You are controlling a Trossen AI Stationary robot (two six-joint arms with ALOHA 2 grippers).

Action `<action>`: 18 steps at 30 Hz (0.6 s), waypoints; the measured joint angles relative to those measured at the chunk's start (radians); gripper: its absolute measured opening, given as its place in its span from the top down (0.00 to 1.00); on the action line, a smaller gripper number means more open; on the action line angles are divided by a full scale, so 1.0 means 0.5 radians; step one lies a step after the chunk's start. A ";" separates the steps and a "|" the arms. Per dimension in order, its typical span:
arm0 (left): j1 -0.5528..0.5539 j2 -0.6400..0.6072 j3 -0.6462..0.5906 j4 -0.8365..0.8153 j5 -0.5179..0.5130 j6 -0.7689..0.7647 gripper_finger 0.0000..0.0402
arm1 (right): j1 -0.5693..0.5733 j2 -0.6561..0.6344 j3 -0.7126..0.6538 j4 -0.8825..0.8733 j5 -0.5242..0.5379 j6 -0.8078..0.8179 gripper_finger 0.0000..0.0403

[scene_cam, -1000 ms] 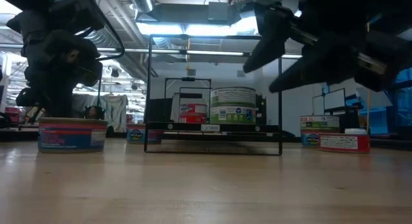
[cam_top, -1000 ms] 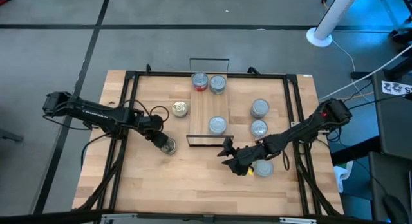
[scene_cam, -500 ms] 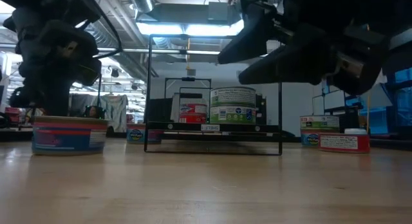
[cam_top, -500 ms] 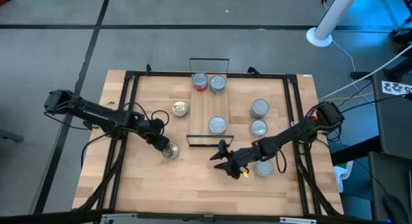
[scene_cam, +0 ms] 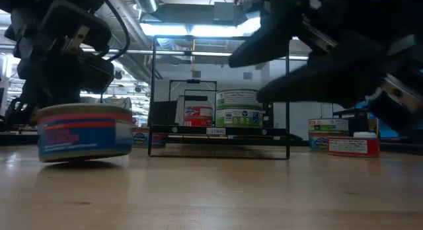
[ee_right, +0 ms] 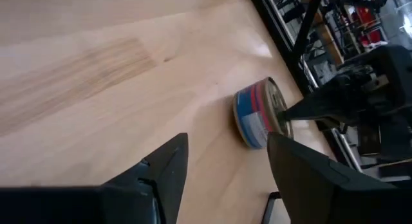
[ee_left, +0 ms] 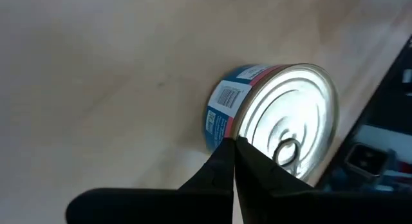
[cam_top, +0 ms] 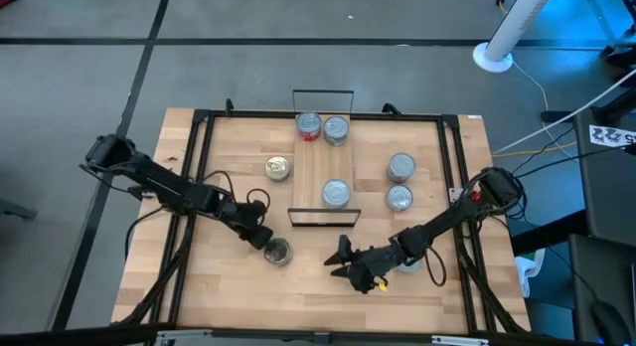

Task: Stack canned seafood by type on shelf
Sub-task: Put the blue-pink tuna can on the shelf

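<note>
Tin (cam_top: pixel 277 251) with blue-red label tilts up off worktop (cam_top: pixel 229 296), touching tip of my left hand (cam_top: pixel 260 239), fingers clenched, gripping it. Shelf (cam_top: pixel 314 177) lies right and beyond, several tins on it. My right hand (cam_top: pixel 340 260) further right, released, empty, facing tin across bare wood.

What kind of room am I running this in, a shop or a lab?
Most likely a lab or workshop: exposed ceiling ducts and strip lights beyond the table, a bare grey floor, and cables trailing beside the wooden table.
</note>
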 joint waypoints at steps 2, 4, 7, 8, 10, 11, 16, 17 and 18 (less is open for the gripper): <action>-0.020 0.068 -0.001 0.119 -0.001 -0.057 1.00 | 0.034 0.041 0.000 0.044 0.074 -0.008 0.47; -0.042 0.135 -0.001 0.229 -0.007 -0.118 1.00 | 0.061 0.090 0.005 0.110 0.175 -0.010 0.47; -0.070 0.245 -0.002 0.384 -0.011 -0.197 1.00 | 0.093 0.175 0.064 0.119 0.299 -0.070 0.47; -0.077 0.285 -0.006 0.416 -0.013 -0.225 1.00 | 0.103 0.207 0.092 0.121 0.334 -0.111 0.47; -0.085 0.353 -0.011 0.475 -0.014 -0.267 1.00 | 0.117 0.275 0.154 0.119 0.407 -0.201 0.47; -0.090 0.380 -0.011 0.510 -0.015 -0.285 1.00 | 0.118 0.312 0.191 0.119 0.433 -0.243 0.47; -0.093 0.465 0.027 0.511 -0.015 -0.315 1.00 | 0.115 0.449 0.359 0.118 0.522 -0.321 0.47; -0.093 0.469 0.035 0.515 -0.015 -0.314 1.00 | 0.114 0.459 0.383 0.111 0.534 -0.322 0.47; -0.093 0.469 0.042 0.522 -0.015 -0.315 1.00 | 0.113 0.462 0.404 0.096 0.537 -0.322 0.47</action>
